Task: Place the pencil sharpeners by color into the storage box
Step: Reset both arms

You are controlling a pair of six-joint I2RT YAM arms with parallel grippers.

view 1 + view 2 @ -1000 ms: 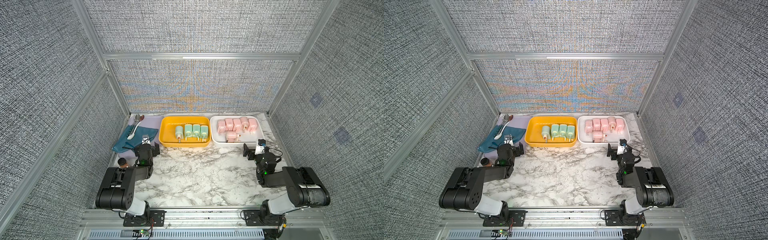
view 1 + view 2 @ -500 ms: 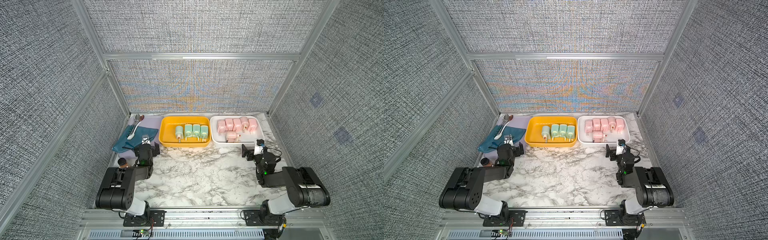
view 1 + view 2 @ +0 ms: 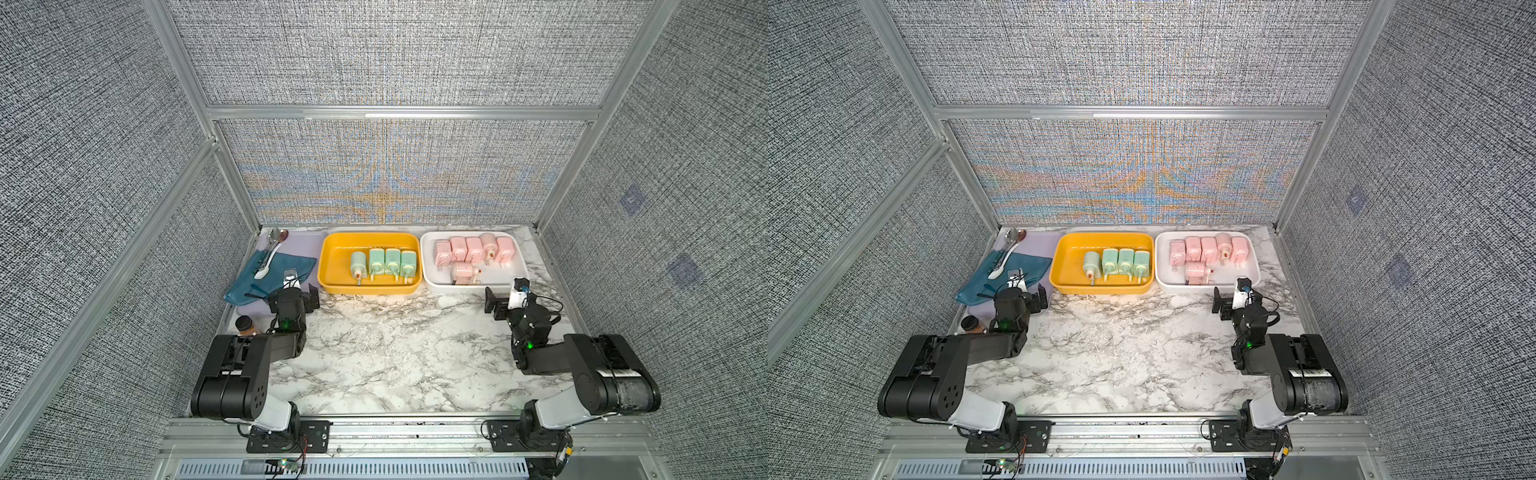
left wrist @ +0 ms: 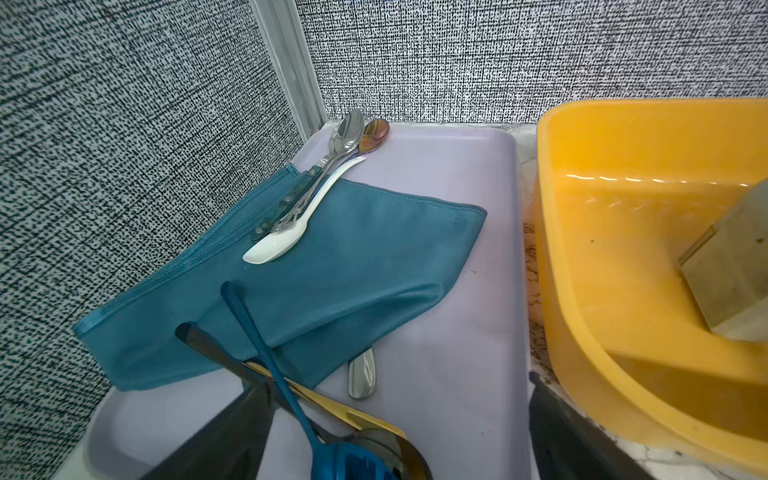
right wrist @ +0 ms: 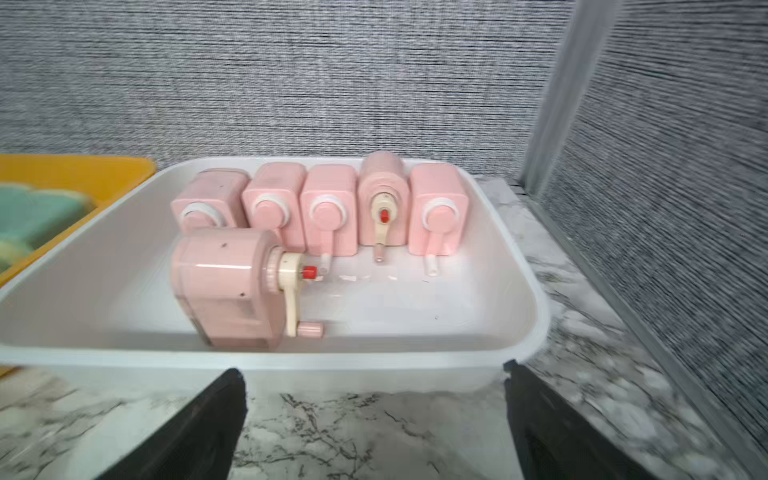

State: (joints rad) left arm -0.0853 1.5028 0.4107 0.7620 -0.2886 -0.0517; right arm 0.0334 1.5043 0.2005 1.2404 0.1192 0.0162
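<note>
Several mint green pencil sharpeners (image 3: 384, 261) lie side by side in the yellow storage box (image 3: 368, 289). Several pink pencil sharpeners (image 3: 473, 248) sit in the white storage box (image 3: 494, 275); most stand in a row (image 5: 328, 208), and one (image 5: 224, 286) lies in front with its crank showing. My right gripper (image 5: 374, 372) hangs open over the marble just in front of the white box, holding nothing. My left gripper (image 4: 399, 380) is open and empty over the near end of a lavender tray (image 4: 457, 166), next to the yellow box (image 4: 623, 232).
The lavender tray holds a teal cloth (image 4: 353, 257), spoons (image 4: 347, 135) and other cutlery. A brown jar with a black lid (image 3: 246, 325) stands by the left arm. Textured walls and metal frame posts enclose the marble table (image 3: 395, 353).
My right gripper has stayed in place in front of the white box. The left arm and all the sharpeners have stayed put.
</note>
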